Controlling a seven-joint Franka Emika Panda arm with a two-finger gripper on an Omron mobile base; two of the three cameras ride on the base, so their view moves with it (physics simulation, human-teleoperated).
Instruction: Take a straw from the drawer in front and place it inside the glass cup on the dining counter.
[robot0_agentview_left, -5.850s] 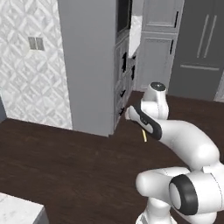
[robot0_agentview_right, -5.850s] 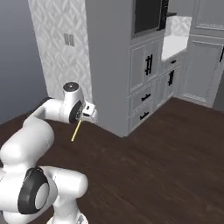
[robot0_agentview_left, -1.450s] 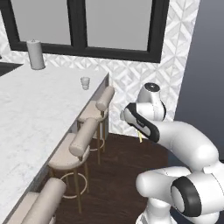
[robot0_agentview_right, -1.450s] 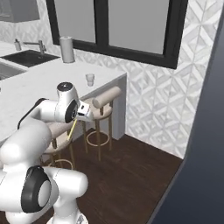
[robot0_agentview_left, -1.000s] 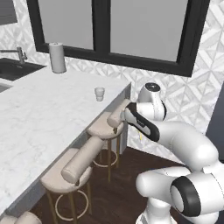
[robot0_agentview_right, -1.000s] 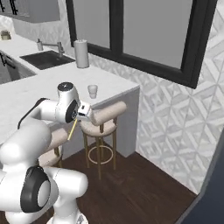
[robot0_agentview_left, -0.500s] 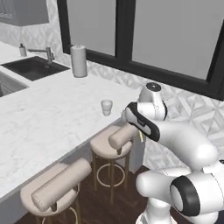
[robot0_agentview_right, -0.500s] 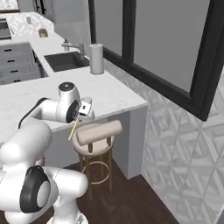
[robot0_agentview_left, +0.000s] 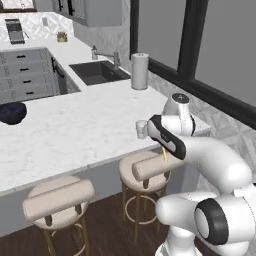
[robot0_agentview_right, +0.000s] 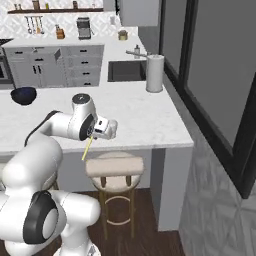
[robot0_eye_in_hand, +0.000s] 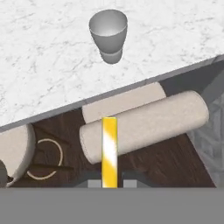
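With the jaws clenching the straw (robot0_eye_in_hand: 109, 148), the arm is needing to lift it above the glass cup (robot0_eye_in_hand: 108, 31) at the frame's top and tip it upright over the rim.

The white arm bent across the left part of the frame, and its gripper (robot0_agentview_right: 96, 136) was at the middle left, just over the front edge of the white marble tabletop (robot0_agentview_right: 145, 120). The fingers were closed on the straw (robot0_agentview_right: 87, 148), which hung tilted, with its lower end pointing down and to the left. Below the gripper, a round beige stool (robot0_agentview_right: 114, 166) stood under the overhanging edge. A dark blue bowl (robot0_agentview_right: 23, 95) sat on the tabletop at the far left. A white paper towel roll (robot0_agentview_right: 154, 73) stood upright near the sink (robot0_agentview_right: 126, 70) in the upper middle. Grey cabinets (robot0_agentview_right: 60, 65) filled the upper left.
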